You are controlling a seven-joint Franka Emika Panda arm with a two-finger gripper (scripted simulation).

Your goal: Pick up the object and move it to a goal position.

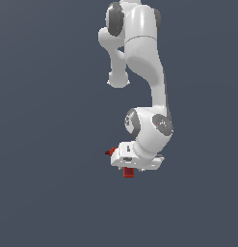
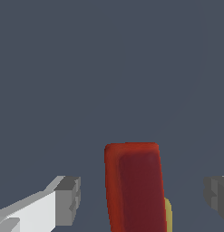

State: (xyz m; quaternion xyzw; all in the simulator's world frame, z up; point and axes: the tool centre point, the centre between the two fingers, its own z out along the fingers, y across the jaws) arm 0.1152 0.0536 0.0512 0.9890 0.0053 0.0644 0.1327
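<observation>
The object [image 2: 131, 190] is a small red drill with a yellow mark on one side. In the wrist view it stands between my two fingers, one grey pad [image 2: 70, 199] on one side and the other pad [image 2: 215, 197] opposite. A gap shows between the object and each pad, so my gripper [image 2: 143, 197] is open around it without touching. In the exterior view the white hand [image 1: 137, 159] covers most of the object [image 1: 128, 172]. Only red bits stick out below the hand and on the exterior view's left. The fingertips are hidden there.
A plain dark grey-blue surface fills both views. The white arm [image 1: 149, 62] comes down from the top of the exterior view to the hand. Nothing else shows.
</observation>
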